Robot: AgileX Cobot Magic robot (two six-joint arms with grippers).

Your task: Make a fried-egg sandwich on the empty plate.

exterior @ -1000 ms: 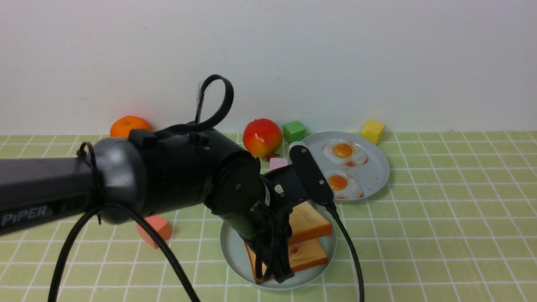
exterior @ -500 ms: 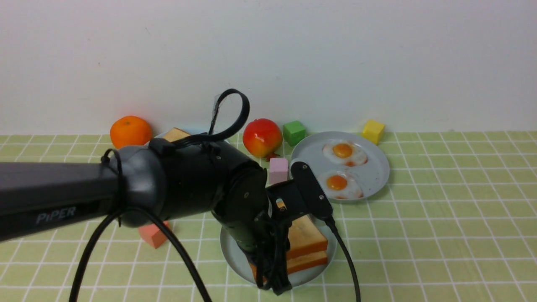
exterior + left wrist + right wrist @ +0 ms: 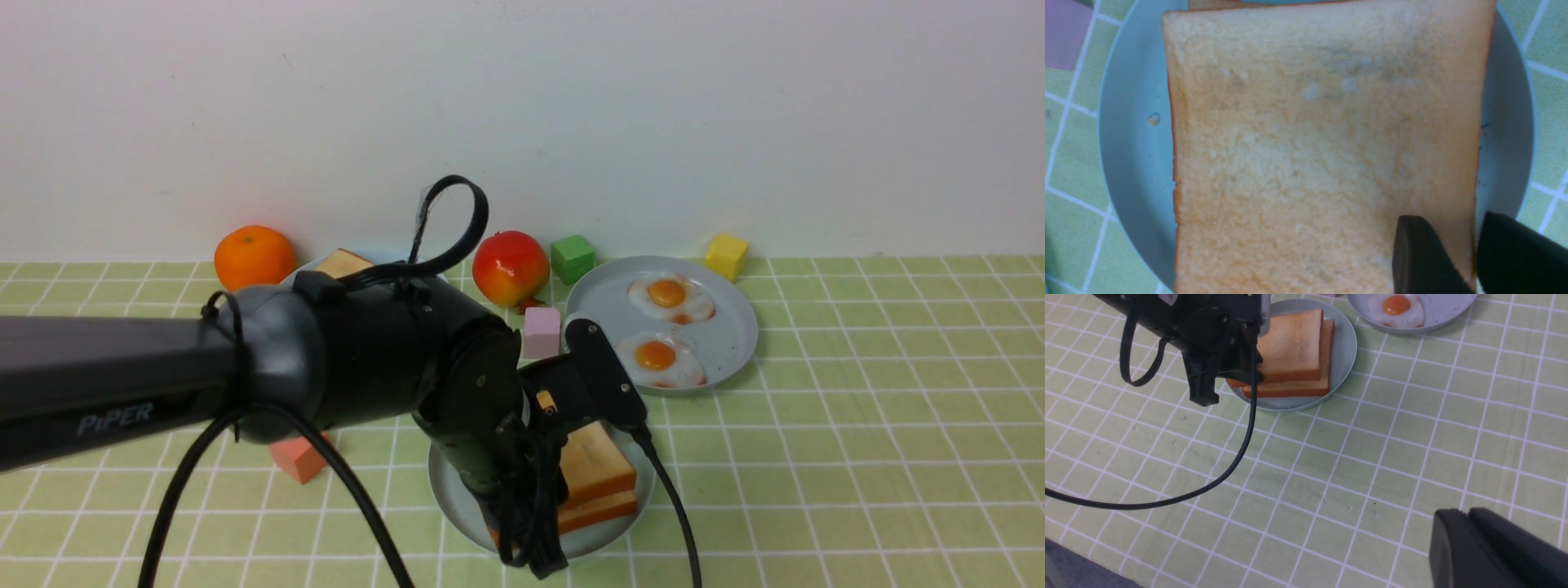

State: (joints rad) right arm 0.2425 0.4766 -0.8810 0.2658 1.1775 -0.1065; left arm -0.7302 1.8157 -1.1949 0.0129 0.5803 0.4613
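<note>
left tool (image 3: 1472, 261) lower, at sandwich (image 3: 1323, 143) edge

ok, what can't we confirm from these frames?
- Whether an egg is inside: the top toast slice covers it in the left wrist view; the right wrist view shows only crusts.
- Hold of the left gripper: jaws cut off by the left wrist view's edge, hidden behind the left arm in the front view.
- The rear toast: the same arm hides all but a corner in the front view.
</note>
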